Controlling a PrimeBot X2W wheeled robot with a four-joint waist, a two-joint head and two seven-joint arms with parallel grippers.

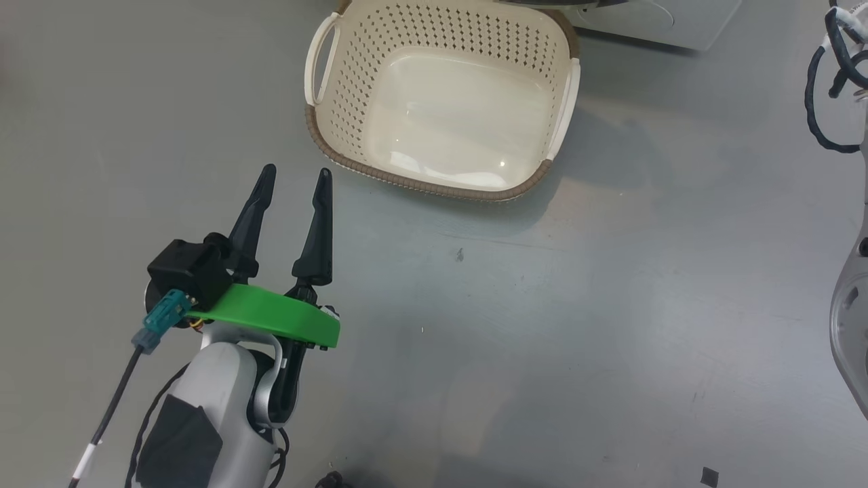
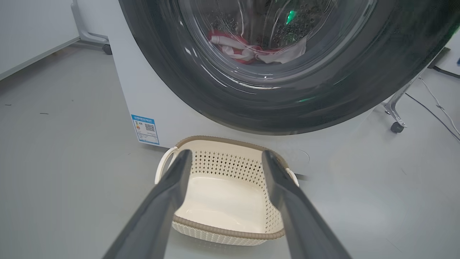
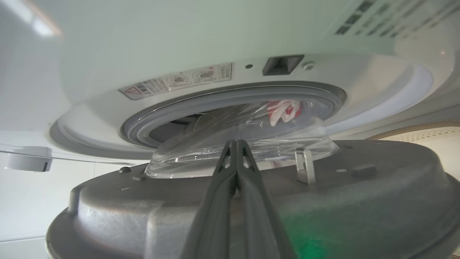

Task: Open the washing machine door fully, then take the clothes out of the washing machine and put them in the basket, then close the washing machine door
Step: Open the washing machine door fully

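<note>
On the left, the left gripper [image 1: 296, 171] hangs over the grey floor [image 1: 542, 305] with its two fingers spread wide. It holds nothing and touches nothing. Just past it, a bit to the right, sits the basket [image 1: 441, 30], and it is empty. It stands on the floor right in front of the washing machine [image 2: 161, 108], near the little blue label [image 2: 145, 129]. The red and white clothes [image 2: 248, 50] lie inside the drum, behind the glass of the washing machine door [image 2: 251, 115]. On the right, the right gripper [image 3: 235, 142] is pinched tight and holds nothing. Its tips are at the inner side of the door, by the clear glass bowl, and seem to touch it. The door is only partly open, so I think this is step one: opening the door. Next, the right gripper should push the door out until it swings all the way open.
</note>
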